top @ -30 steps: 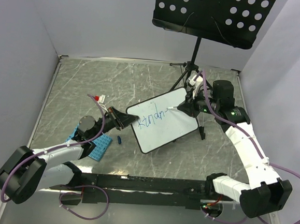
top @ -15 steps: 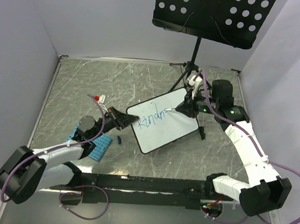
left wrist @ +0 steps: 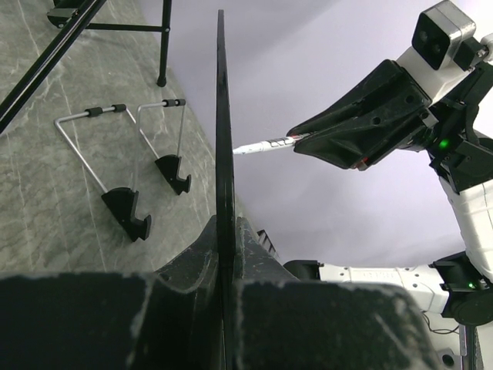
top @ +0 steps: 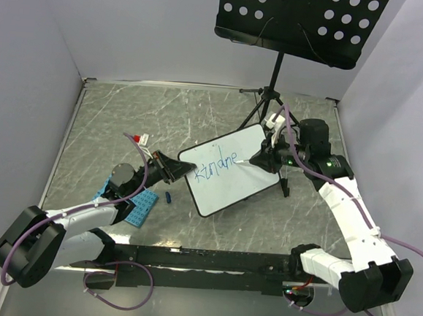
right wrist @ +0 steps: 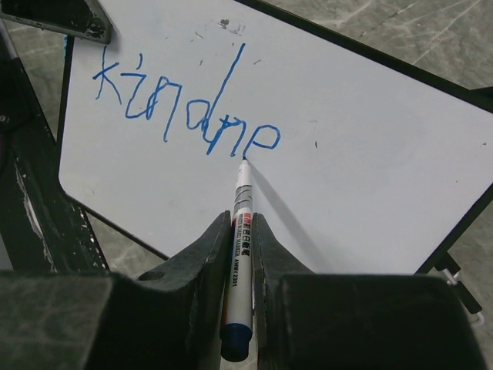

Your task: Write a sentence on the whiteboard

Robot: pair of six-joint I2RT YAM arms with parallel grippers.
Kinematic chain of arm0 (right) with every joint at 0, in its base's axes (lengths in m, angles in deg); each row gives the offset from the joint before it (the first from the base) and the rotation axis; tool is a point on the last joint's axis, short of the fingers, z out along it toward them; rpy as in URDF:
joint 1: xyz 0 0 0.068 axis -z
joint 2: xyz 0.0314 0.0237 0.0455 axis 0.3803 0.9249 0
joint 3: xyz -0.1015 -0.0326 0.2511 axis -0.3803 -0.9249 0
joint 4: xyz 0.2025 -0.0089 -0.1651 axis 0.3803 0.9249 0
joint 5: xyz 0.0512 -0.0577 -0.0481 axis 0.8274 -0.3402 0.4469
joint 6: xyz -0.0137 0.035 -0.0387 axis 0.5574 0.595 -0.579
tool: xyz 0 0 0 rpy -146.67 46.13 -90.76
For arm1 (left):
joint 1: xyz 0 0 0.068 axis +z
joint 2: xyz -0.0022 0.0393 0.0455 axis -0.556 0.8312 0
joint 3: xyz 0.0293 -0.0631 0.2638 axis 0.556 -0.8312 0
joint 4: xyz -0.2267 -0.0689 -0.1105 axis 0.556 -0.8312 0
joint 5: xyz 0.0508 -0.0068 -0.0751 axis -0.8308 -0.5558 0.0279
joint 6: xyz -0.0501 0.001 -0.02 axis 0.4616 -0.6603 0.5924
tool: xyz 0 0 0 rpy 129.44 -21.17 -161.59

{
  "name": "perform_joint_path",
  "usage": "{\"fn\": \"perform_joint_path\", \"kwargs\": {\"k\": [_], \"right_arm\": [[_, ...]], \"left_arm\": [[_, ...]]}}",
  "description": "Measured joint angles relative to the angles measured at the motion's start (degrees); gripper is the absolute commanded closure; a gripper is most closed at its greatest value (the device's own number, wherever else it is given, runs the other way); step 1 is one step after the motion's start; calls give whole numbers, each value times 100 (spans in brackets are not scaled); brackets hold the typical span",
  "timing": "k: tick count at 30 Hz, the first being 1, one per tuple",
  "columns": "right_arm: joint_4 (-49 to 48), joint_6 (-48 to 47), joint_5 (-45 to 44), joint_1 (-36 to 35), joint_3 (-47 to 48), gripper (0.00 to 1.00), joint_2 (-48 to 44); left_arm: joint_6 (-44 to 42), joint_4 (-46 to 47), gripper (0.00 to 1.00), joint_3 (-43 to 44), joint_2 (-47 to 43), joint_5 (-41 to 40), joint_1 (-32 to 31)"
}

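The whiteboard [top: 233, 180] is held tilted above the table, and my left gripper [top: 182, 172] is shut on its left edge. The left wrist view shows the whiteboard [left wrist: 222, 116] edge-on between the fingers of that gripper [left wrist: 225, 225]. My right gripper [top: 261, 158] is shut on a white marker [right wrist: 243, 185] with its tip touching the whiteboard [right wrist: 370, 146]. The sentence [right wrist: 185, 116] is blue script reading roughly "kindne", and the tip rests at its last letter. From above, the sentence [top: 219, 164] crosses the board's upper left.
A black perforated music-stand tray [top: 299, 22] hangs over the back right, its tripod legs [top: 263, 103] behind the board. A blue studded plate [top: 138, 209] and a small blue cap [top: 169, 196] lie by my left arm. A wire stand is on the table beneath the board.
My right gripper has slid down the board with the marker, and the blue writing has grown from "kindn" to "kindne". My left gripper has kept the board still.
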Motion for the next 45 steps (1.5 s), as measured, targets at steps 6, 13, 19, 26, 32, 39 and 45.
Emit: {"fn": "perform_joint_path", "kwargs": {"k": [6,13,19,26,32,39,45], "right_arm": [[-9,7,-216,39,-9,100,-15],[-7,26,-245,101,190,100,31],[-26,109,-101,103,380,100,-44],[-72,116,-98,146,372,100,-291],[-214,162,-83,372,297,100,-382],[-293,219,9,501,138,100,-435],[-367,240,61,505,-11,100,-479]], "left_arm": [[-17,-35,99,0,-2,-35,0],[-20,-37,99,-2,-48,-24,0],[-13,13,99,-2,-107,24,0],[2,13,99,-2,-111,26,0],[4,15,99,-2,-120,26,0],[7,28,99,-2,-133,26,0],[11,57,99,-2,-157,26,0]]}}
